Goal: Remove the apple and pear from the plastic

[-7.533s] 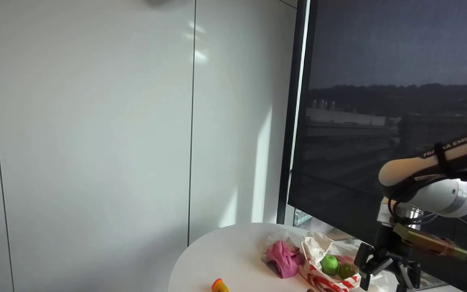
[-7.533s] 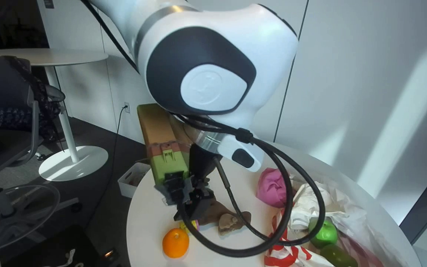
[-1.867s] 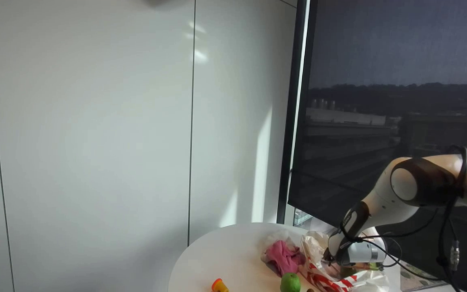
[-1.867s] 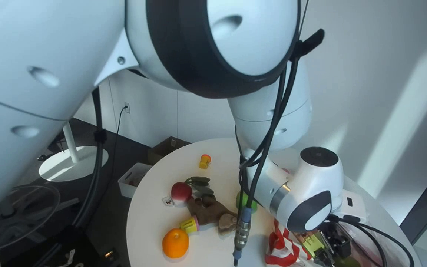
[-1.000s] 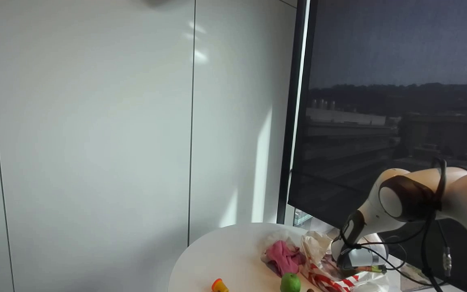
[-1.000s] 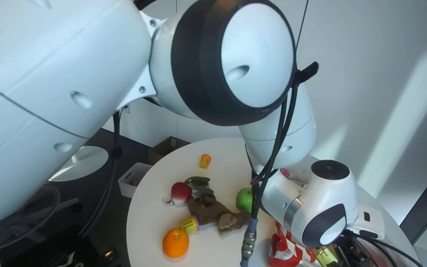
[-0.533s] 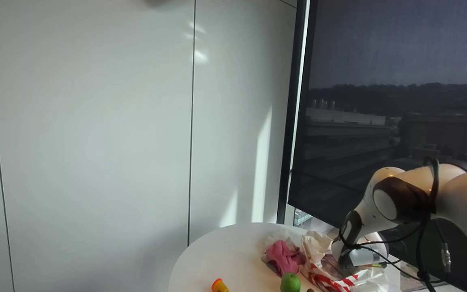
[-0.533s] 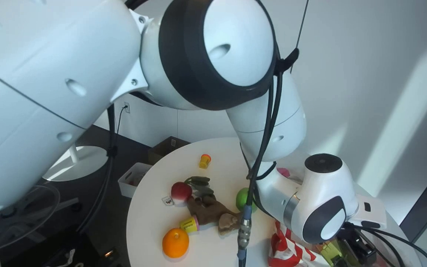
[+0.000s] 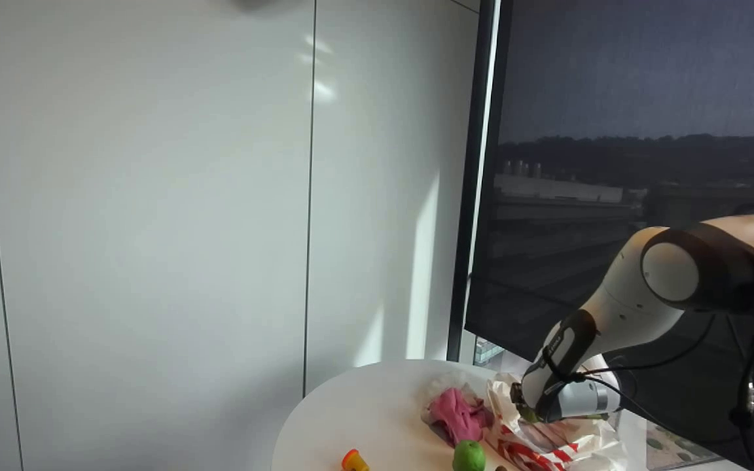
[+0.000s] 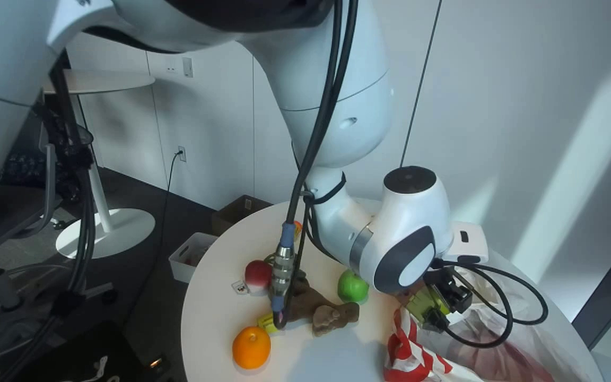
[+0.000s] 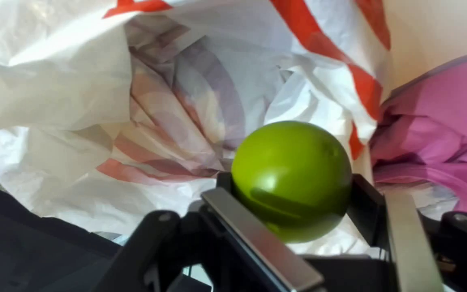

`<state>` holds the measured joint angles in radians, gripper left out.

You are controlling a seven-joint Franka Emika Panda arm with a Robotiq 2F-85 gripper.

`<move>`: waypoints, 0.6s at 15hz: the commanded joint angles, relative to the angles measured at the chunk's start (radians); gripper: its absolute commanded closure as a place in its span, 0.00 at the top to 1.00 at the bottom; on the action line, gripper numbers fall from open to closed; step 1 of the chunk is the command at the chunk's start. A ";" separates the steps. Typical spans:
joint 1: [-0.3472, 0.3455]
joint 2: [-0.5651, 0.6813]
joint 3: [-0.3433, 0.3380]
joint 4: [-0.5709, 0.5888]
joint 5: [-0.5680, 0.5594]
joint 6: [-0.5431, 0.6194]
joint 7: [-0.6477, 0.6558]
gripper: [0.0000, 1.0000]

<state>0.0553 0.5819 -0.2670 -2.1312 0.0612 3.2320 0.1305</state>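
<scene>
In the wrist view a smooth olive-green pear [image 11: 290, 162] is squeezed between both fingers of my gripper [image 11: 292, 187], which is shut on it. Below the pear lies the plastic [image 11: 168, 121], a crumpled white bag with red stripes; its mouth gapes and only folds show inside. Both exterior views show the bag [image 9: 534, 448] on the round table under my hand, the fingertips mostly hidden by the arm in the first. The bright green apple [image 10: 352, 287] rests on the bare table outside the bag, and also appears as the apple [image 9: 468, 456] beside the red stripes.
A pink cloth [image 9: 459, 415] lies against the bag. On the table are also a brown plush toy [image 10: 329, 318], an orange [image 10: 251, 347], a red fruit [image 10: 258, 274] and a yellow tub [image 9: 354, 460]. A cable [image 10: 496, 339] loops off the wrist over the bag.
Over the last second my gripper has closed on the pear and risen with it from the bag. Earlier, the apple went from inside the bag to the table.
</scene>
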 commanded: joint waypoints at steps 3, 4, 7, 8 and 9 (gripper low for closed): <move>-0.114 -0.108 0.229 -0.085 -0.037 -0.136 -0.112 0.46; -0.111 -0.097 0.239 -0.077 -0.036 -0.168 -0.121 0.46; -0.094 -0.047 0.231 -0.050 -0.051 -0.229 -0.137 0.46; -0.106 -0.032 0.249 -0.044 -0.053 -0.241 -0.156 0.46; -0.122 -0.013 0.273 -0.037 -0.055 -0.236 -0.181 0.46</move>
<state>-0.0283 0.5268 -0.0417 -2.2025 0.0219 3.0138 0.0080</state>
